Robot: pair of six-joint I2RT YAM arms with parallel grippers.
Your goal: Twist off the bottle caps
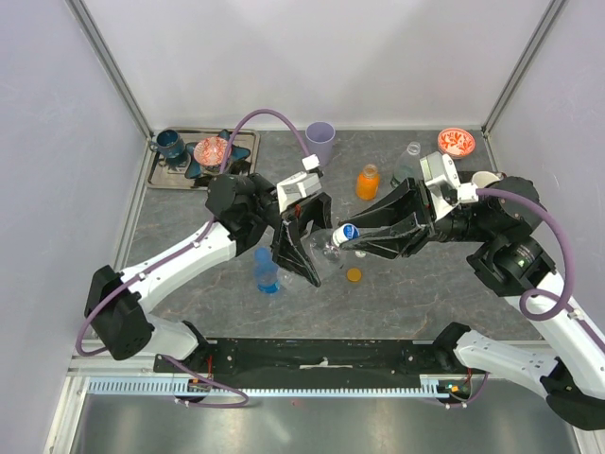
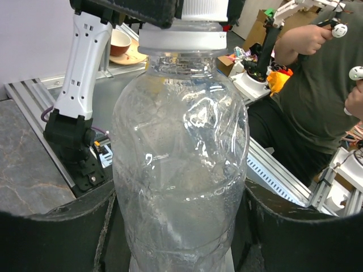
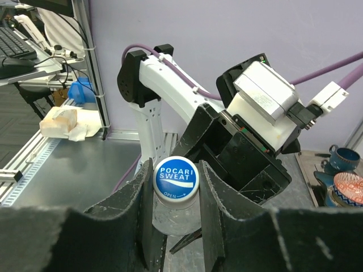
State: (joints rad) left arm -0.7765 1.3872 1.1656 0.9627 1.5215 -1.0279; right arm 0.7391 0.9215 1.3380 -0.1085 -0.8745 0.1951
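Observation:
My left gripper (image 1: 319, 257) is shut on the body of a clear plastic bottle (image 1: 328, 250), held tilted above the table; the bottle fills the left wrist view (image 2: 178, 170) between both fingers. My right gripper (image 1: 346, 236) is shut on its cap (image 1: 349, 231), white with a blue printed top (image 3: 176, 177); the fingers (image 3: 212, 195) press on both sides. A blue bottle (image 1: 267, 271) stands left of the grippers. A short orange bottle (image 1: 368, 182) stands behind. An orange cap (image 1: 354, 275) lies on the table. Another clear bottle (image 1: 412, 156) stands at the back right.
A lilac cup (image 1: 319, 142) stands at the back centre. A metal tray (image 1: 244, 144) with a dark cup and a patterned bowl is at the back left. A red bowl (image 1: 455, 142) and a white cup (image 1: 485, 178) are at the back right.

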